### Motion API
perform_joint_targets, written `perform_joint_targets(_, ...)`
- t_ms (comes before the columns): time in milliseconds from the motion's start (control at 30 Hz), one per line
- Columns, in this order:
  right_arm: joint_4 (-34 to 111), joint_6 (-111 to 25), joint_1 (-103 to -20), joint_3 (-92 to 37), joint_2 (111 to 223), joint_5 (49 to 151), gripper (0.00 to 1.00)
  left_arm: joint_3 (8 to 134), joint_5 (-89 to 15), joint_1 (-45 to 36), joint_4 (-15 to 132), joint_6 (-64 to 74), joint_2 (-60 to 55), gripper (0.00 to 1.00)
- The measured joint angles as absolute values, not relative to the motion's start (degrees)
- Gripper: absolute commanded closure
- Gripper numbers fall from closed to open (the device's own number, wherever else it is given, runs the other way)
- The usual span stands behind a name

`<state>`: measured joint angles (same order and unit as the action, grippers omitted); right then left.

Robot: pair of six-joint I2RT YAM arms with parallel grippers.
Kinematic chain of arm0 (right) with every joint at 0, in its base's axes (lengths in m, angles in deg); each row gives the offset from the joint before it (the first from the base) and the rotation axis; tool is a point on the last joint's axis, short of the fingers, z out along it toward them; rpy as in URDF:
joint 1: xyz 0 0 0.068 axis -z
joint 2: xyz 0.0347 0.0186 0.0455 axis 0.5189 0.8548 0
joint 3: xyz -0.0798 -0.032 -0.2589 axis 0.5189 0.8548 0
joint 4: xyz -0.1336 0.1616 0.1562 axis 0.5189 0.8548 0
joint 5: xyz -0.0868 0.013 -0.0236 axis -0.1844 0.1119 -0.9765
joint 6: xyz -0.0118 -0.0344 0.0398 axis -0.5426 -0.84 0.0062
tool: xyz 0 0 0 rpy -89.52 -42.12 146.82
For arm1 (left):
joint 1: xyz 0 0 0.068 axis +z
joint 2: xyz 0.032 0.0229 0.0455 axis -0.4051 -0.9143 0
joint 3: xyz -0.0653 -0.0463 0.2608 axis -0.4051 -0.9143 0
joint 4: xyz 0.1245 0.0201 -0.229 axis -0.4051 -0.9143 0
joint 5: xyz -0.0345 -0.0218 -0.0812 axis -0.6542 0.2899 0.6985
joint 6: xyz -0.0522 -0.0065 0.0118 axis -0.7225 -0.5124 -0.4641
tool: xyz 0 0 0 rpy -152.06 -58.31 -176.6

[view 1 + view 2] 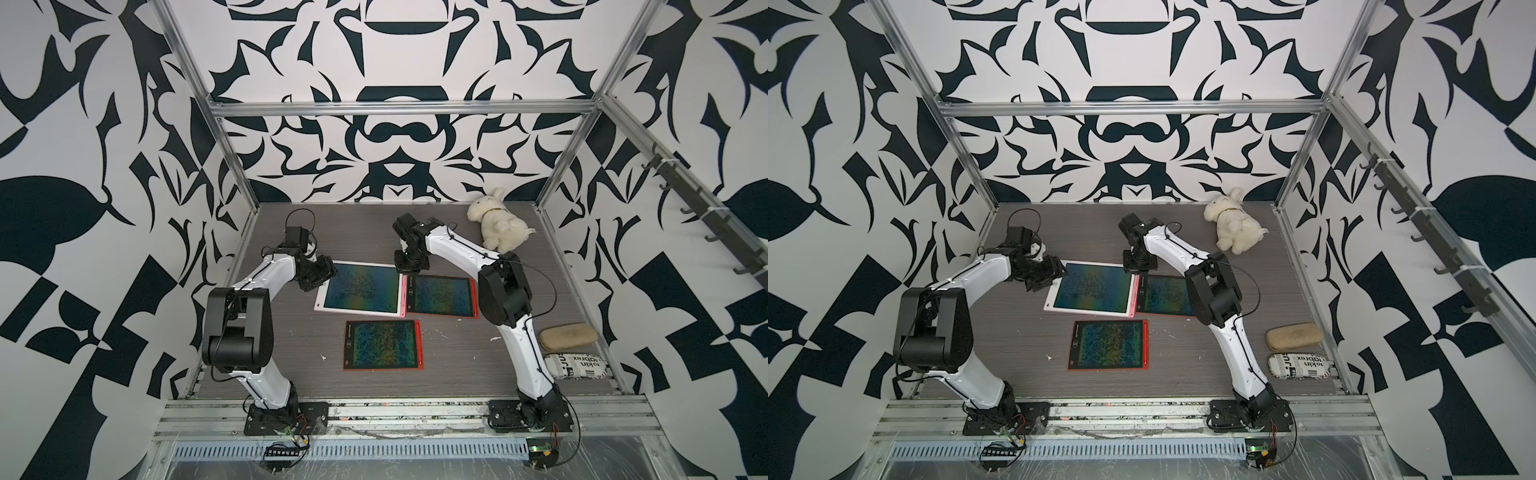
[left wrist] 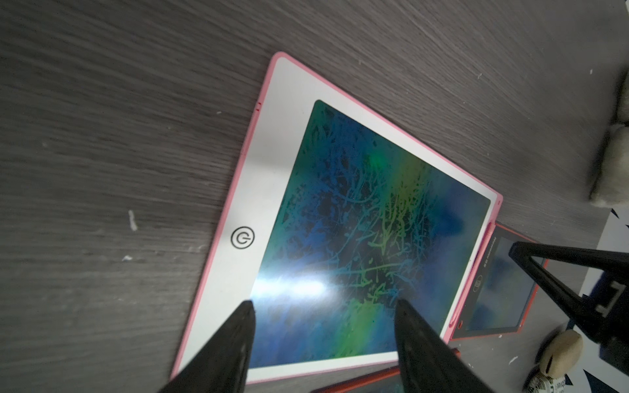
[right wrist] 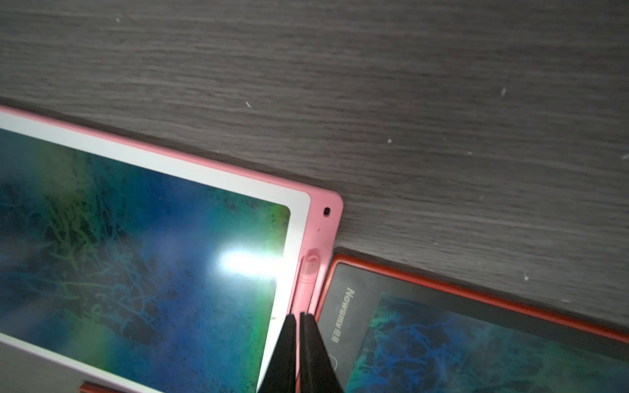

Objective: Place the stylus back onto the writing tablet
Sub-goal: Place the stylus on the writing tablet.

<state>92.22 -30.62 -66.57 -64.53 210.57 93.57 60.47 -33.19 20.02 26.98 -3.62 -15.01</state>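
Note:
The writing tablet point(image 1: 323, 297) point(image 1: 1053, 296) has a white face and pink rim and lies flat mid-table, its screen full of coloured scribbles. The pink stylus point(image 3: 308, 275) lies in the slot along the tablet's point(image 3: 301, 224) right edge, seen as a pink strip point(image 1: 403, 297) in a top view. My right gripper point(image 3: 299, 314) point(image 1: 403, 270) is shut, its tips directly over the stylus near the tablet's far right corner. At the tablet's point(image 2: 258, 190) left end, my left gripper point(image 2: 325, 303) point(image 1: 331, 272) hangs open with nothing between its fingers.
A red-framed tablet point(image 1: 440, 295) point(image 3: 343, 326) lies tight against the stylus edge. Another red tablet point(image 1: 382, 345) lies nearer the front. A plush rabbit point(image 1: 496, 226) sits at the back right. A tan case point(image 1: 567, 336) and a newsprint case point(image 1: 575, 365) lie at the right.

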Motion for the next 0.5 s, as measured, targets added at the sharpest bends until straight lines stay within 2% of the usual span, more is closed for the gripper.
perform_joint_targets(500, 97.49, -31.84, -69.89, -69.34, 215.97, 87.45, 0.92, 60.93, -33.21, 20.02, 26.79, -3.62, -15.01, 0.33)
